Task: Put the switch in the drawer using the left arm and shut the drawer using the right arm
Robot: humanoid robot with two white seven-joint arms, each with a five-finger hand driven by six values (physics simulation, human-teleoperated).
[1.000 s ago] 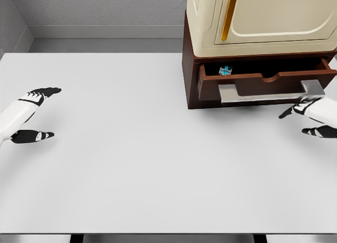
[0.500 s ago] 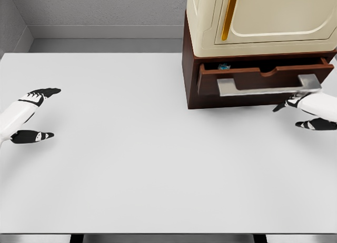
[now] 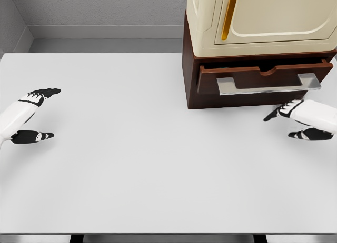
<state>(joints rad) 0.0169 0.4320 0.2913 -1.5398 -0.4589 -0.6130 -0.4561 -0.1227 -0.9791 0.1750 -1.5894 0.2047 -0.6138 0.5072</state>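
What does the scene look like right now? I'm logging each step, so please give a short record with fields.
drawer: nearly shut, a thin gap shows at its top
drawer handle: grey bar across the front, nothing touching it
switch: not visible
cabinet: cream, atop the brown drawer unit, at the table's far right
left hand: open, empty, at the table's left edge
right hand: open, empty, just below the drawer front, apart from it
table: white
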